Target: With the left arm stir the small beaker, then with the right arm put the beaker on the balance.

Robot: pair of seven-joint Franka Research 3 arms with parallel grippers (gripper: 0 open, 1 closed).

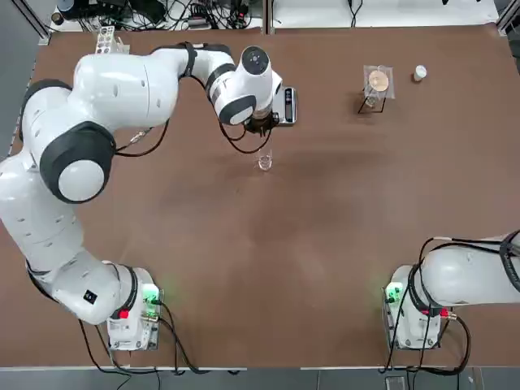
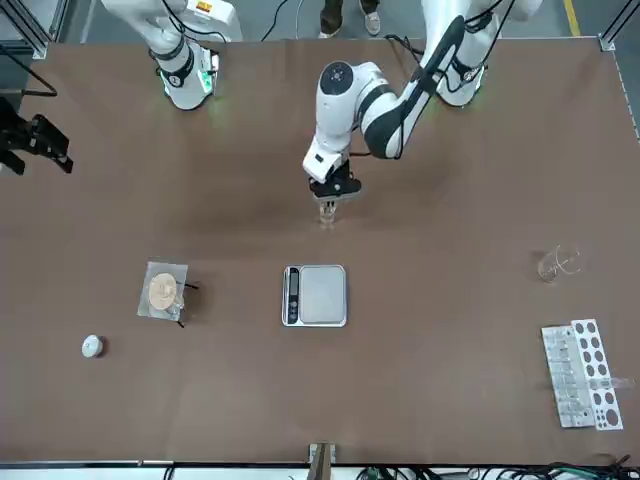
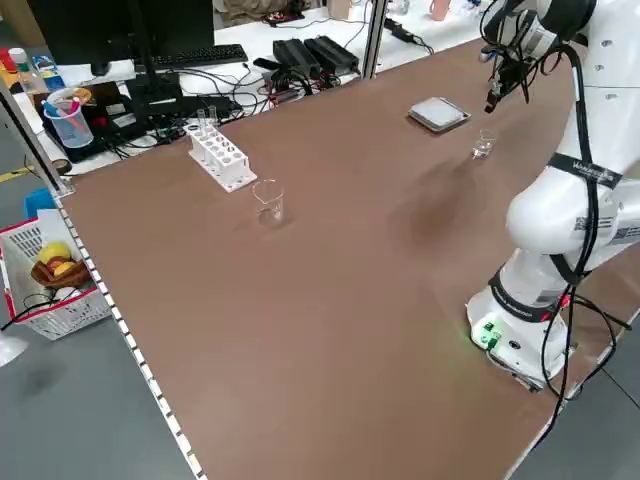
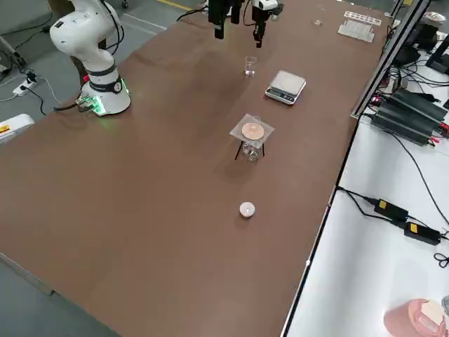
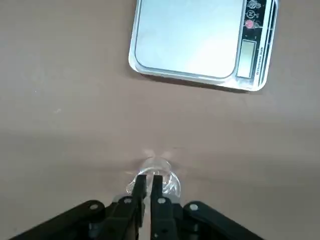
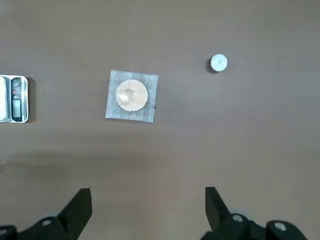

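Note:
The small beaker (image 1: pixel 264 161) is a tiny clear glass standing on the brown table, a little on the robot's side of the balance (image 2: pixel 316 295). The balance is a flat silver square scale with a dark display strip. My left gripper (image 1: pixel 261 126) hangs just above the beaker with its fingers pressed together; in the left wrist view the fingertips (image 5: pixel 141 182) overlap the beaker's rim (image 5: pixel 165 175). Whether something thin is pinched between them does not show. My right gripper (image 6: pixel 147 210) is open and empty, held high over the table's right side, far from the beaker.
A little stand with an orange disc (image 1: pixel 377 81) and a small white cap (image 1: pixel 419 73) are at the far right. A larger clear beaker (image 2: pixel 556 263) and a white test-tube rack (image 2: pixel 580 372) stand at the far left. The left arm overhangs part of the balance in the top view.

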